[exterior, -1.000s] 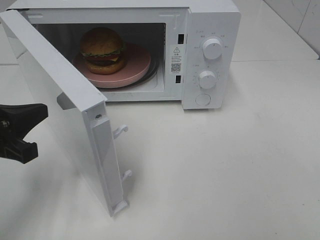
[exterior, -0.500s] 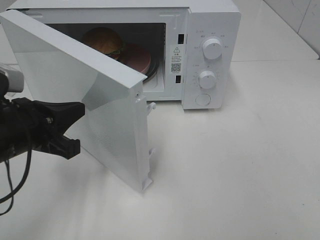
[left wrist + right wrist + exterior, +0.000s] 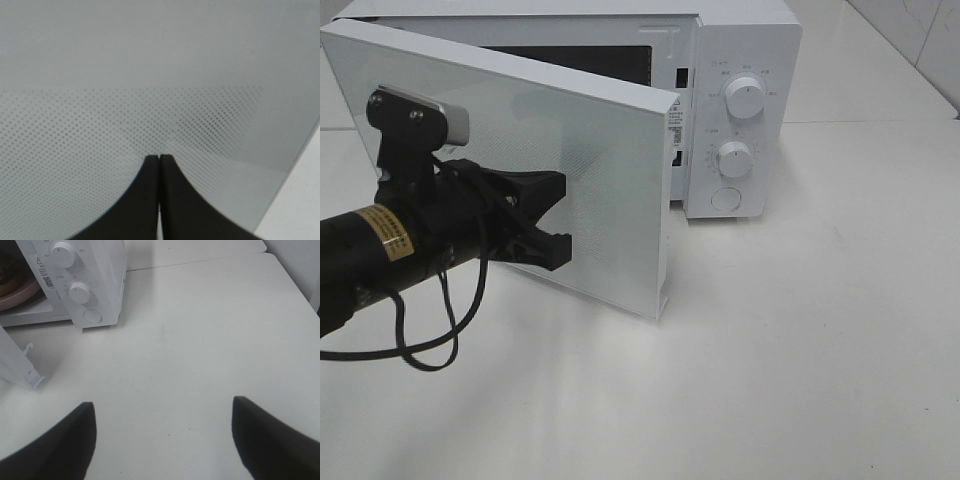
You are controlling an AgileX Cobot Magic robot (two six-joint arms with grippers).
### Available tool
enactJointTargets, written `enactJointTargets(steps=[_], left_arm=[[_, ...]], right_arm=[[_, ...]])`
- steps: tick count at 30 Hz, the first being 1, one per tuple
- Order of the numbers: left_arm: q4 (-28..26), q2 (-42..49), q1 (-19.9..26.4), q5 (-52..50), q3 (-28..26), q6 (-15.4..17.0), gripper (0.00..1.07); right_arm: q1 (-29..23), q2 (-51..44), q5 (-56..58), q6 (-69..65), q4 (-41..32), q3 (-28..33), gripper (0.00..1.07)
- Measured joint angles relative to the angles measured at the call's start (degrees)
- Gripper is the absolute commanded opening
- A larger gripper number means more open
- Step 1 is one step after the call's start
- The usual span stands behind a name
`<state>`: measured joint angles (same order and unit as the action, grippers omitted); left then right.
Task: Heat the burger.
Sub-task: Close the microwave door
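The burger is hidden behind the white microwave door in the exterior view. In the right wrist view part of the burger and the edge of its pink plate show inside the microwave. The door stands partly open, at a small angle to the front. My left gripper is shut and empty, with its tips pressed against the door's dotted outer face. My right gripper is open and empty above the bare table, to the right of the microwave and out of the exterior view.
The microwave's control panel has two knobs and a round button. The door's latch hooks show in the right wrist view. A black cable hangs under my left arm. The white table stretches to the front and right.
The door has swung from wide open to nearly shut. My left gripper has moved right and stays against it. The burger and plate have gone out of sight in the exterior view.
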<state>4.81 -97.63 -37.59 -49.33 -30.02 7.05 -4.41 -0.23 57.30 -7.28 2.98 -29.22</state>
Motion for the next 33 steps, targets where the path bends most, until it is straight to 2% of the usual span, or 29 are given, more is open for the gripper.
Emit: enactJointTargets(steps=[23,33], left_arm=[[-0.6,-9.2,0.0,6.4,-19.1,-0.1,0.0],[-0.1,-15.2,-0.1,10.3,-29.3,-0.1,0.0]], right_arm=[[0.0,0.0,0.0,0.0,0.0,0.0,0.71],[0.0,0.0,0.0,0.0,0.0,0.0,0.71]])
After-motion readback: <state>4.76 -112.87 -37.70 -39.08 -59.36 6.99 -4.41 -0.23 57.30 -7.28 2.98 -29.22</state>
